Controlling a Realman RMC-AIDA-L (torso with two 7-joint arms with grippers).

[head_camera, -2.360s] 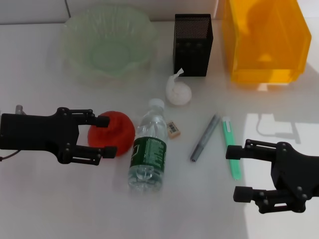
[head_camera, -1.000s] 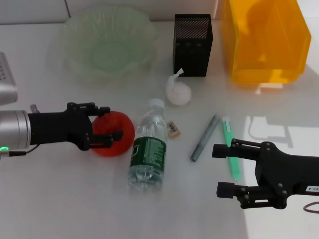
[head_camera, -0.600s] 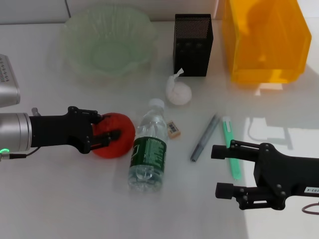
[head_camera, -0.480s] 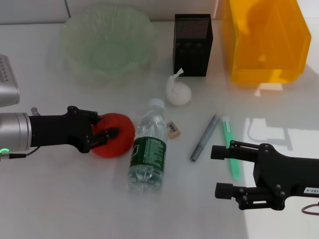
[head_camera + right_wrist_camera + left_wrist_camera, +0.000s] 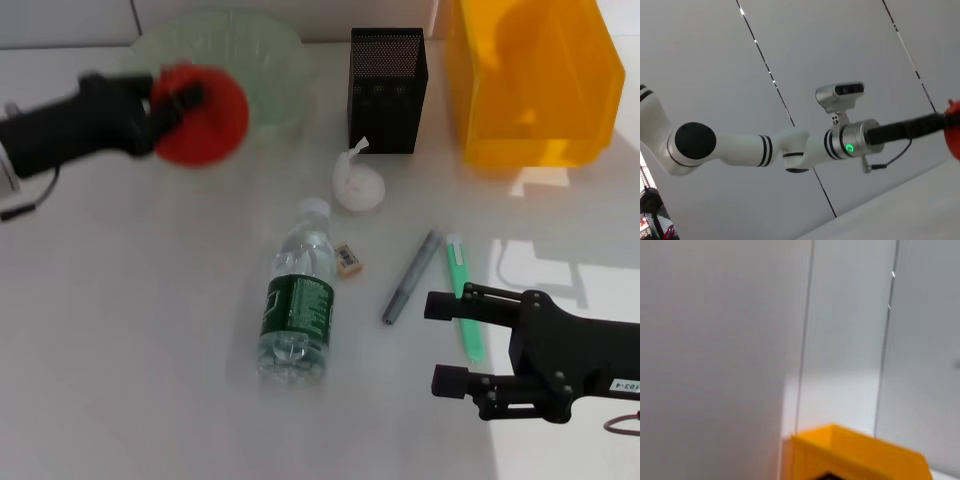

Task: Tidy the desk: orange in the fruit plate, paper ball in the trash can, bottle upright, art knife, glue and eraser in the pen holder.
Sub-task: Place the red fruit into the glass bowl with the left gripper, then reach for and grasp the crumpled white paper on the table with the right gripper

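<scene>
My left hand [image 5: 165,108] grips the orange [image 5: 203,116] in the air at the near rim of the plate [image 5: 262,60].

Trash can [image 5: 535,80] at the tabletop's far right corner, pen holder [image 5: 388,88] beside it; bottle [image 5: 297,305] lying mid-tabletop, paper ball [image 5: 358,183] and eraser [image 5: 347,259] near its cap. My right hand [image 5: 447,342] hovers open near the front right edge.

head view overlooks desk [image 5: 120,330]; wrist views face walls.
</scene>
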